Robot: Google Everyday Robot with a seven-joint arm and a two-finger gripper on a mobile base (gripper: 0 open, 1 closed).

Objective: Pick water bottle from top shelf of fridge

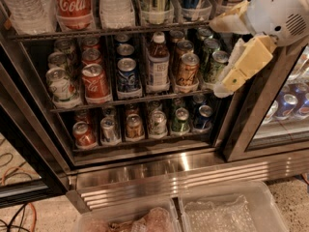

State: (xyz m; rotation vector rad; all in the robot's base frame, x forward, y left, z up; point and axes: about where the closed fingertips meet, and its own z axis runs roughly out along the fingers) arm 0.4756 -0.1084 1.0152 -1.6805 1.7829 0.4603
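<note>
The gripper (219,57) hangs at the right side of the fridge (193,173), jaws released and spread, nothing between them. The water bottle (114,6) stands on the top shelf (120,31), well left of and above the jaws, just beside the Coke bottle (73,6).

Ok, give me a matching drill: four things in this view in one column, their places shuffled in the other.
1. clear ribbed plastic water bottle
2. red Coca-Cola bottle
3. white-capped bottle of brown drink
4. pale two-finger gripper

A. middle wire rack
B. top shelf, far left
C. upper right, in front of the fridge opening's right edge
D. top shelf, second from left

Pairs: 1-B, 2-D, 3-A, 4-C.
</note>
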